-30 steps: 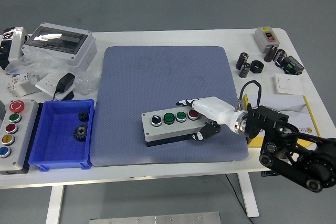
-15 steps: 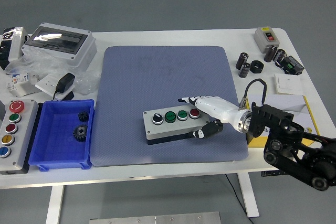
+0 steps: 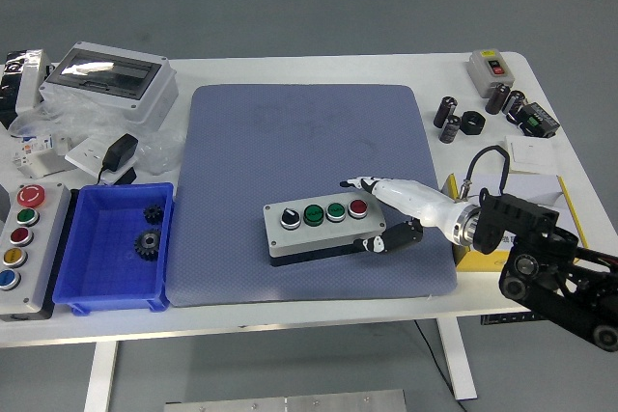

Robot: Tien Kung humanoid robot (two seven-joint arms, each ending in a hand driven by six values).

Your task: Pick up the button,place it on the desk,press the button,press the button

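Note:
A grey button box [image 3: 320, 230] lies flat on the blue-grey mat [image 3: 290, 132], carrying a black selector, two green buttons and a red button [image 3: 358, 206]. My right hand [image 3: 364, 215] reaches in from the right and is open at the box's right end. Its white fingers [image 3: 359, 182] extend just behind the box's far right corner. The dark thumb [image 3: 379, 245] lies low by the front right corner. I cannot tell whether either touches the box. No left arm is in view.
A blue bin [image 3: 83, 277] with two black gears stands left of the mat. A larger button box [image 3: 23, 243] sits at the table's left edge. A grey enclosure [image 3: 111, 79] is back left. Black capacitors [image 3: 451, 119] and a switch box [image 3: 490, 67] are back right. A yellow-edged box [image 3: 541, 195] lies under my forearm.
My right hand has drawn back to the right, its fingers sliding off the box's top to its right end. The button box has stayed almost where it was on the mat.

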